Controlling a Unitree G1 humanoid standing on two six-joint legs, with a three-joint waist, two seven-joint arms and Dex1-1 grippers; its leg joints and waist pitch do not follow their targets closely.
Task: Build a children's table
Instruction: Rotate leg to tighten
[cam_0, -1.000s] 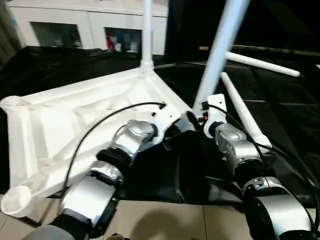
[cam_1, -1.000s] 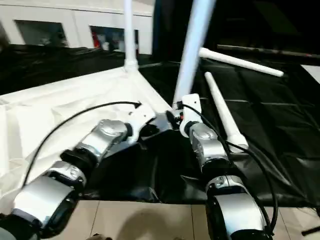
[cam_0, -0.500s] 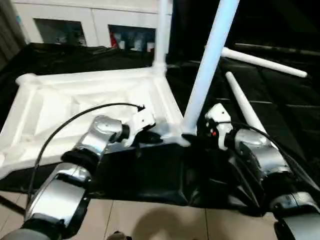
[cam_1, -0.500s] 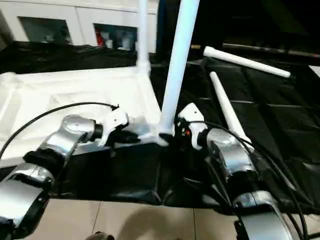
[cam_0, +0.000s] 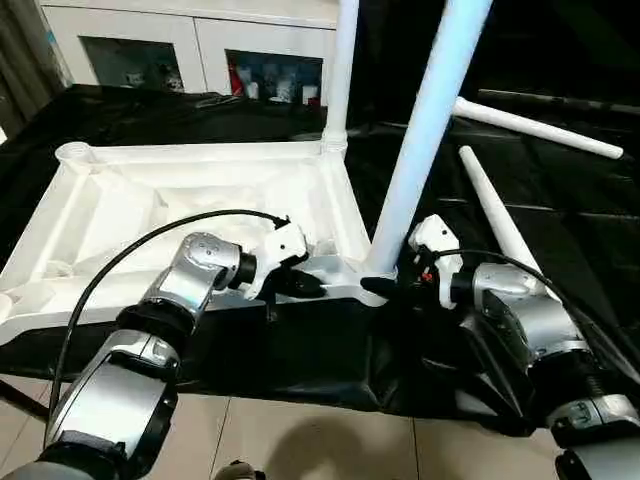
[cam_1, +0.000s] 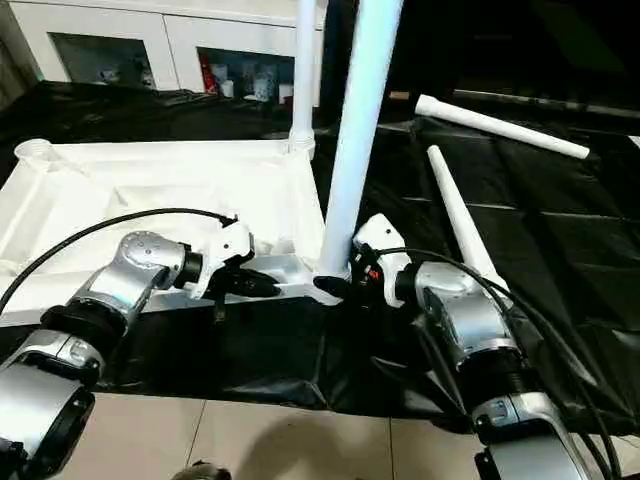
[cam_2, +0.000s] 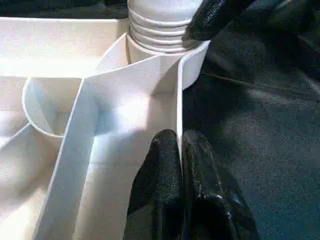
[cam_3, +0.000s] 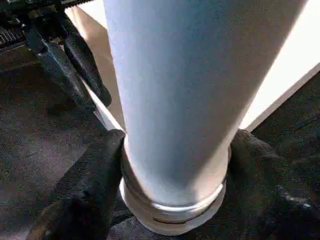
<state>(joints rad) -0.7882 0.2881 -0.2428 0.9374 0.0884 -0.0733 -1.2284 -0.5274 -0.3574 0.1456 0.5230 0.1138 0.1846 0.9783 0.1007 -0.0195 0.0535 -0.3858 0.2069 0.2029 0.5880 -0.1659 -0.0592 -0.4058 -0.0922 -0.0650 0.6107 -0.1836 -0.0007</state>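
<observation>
The white table top (cam_0: 130, 210) lies upside down on a black sheet, ribbed underside up. One leg (cam_0: 340, 70) stands upright in its far right corner socket. A second leg (cam_0: 425, 130) rises, slightly tilted, from the near right corner socket (cam_2: 160, 30). My right gripper (cam_0: 385, 285) is shut on this leg's base, with fingers (cam_3: 75, 200) pressed against both its sides. My left gripper (cam_0: 305, 285) is shut on the table top's near rim (cam_2: 178, 100), just left of that corner. Two loose legs (cam_0: 540, 125) (cam_0: 495, 215) lie on the sheet to the right.
A white cabinet with glass doors (cam_0: 200, 50) stands behind the work area. The black sheet (cam_0: 570, 250) covers a work table, and bare floor tiles (cam_0: 300, 440) show below its near edge. A black cable (cam_0: 130, 250) loops over my left forearm.
The table top has turned. The leg in my right gripper now stands straighter at the corner socket. The left gripper stays clamped on the rim.
</observation>
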